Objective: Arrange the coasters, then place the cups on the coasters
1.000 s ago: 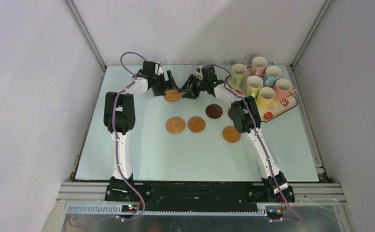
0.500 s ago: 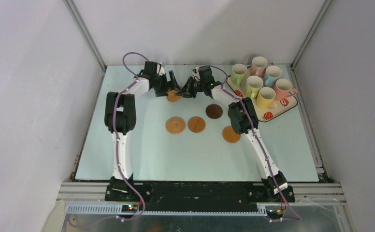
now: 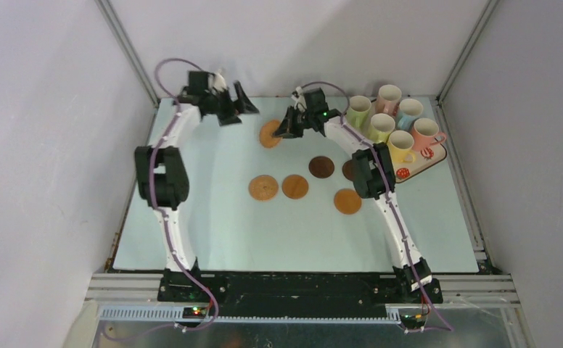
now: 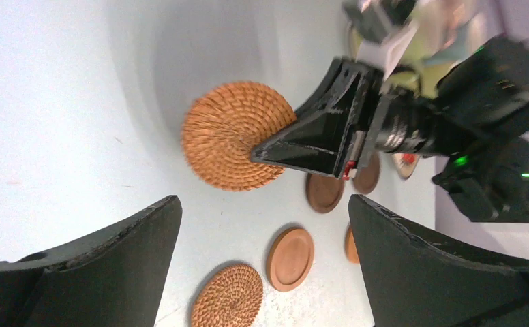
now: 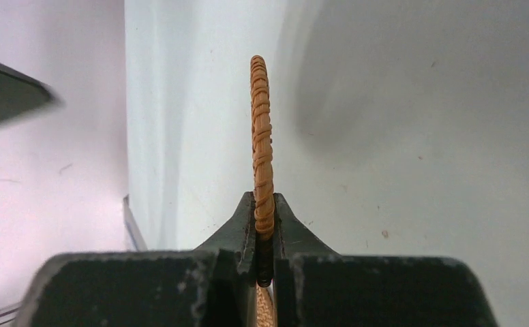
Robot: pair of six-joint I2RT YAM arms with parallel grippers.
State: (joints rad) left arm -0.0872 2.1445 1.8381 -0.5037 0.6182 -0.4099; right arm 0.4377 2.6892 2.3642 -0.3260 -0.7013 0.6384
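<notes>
The right claw [image 3: 286, 130] is clenched on the rim of a woven coaster [image 3: 270, 134], holding it tilted over the far middle of the tabletop [image 3: 213, 225]. The left claw [image 3: 236, 106] hangs released, well apart to the left. To do this well (a thin disc pinched by its rim tips easily), level it low beside the other coasters [image 3: 294, 186] before letting go, leaving room between discs for the cups [image 3: 398, 147].

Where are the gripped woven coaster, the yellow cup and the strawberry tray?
woven coaster [image 4: 224, 133]: left wrist view, its woven face.
yellow cup [image 3: 397, 140]: top view, its opening.
strawberry tray [image 3: 403, 174]: top view, near corner.
</notes>
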